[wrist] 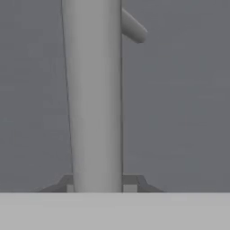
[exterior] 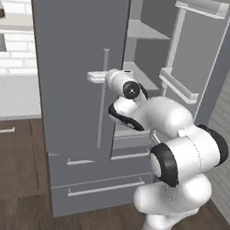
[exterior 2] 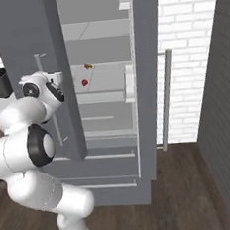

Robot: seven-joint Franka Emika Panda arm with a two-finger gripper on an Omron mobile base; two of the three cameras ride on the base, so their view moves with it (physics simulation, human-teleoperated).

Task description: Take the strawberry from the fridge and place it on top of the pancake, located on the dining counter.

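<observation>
A white worktop (exterior: 13,96) over brown cabinets (exterior: 9,156) sits at the far left. Next to it stands the fridge (exterior: 70,82), its left door partly open and its right door swung open. The gripper (exterior: 97,77) is clamped on the left door's silver bar handle (wrist: 94,99), which runs between its 2 fingertips. Further right, on a grey shelf (exterior 2: 104,85) inside, the strawberry (exterior 2: 84,82) lies near the left edge, with a small yellow-brown food item (exterior 2: 87,67) behind it.
</observation>
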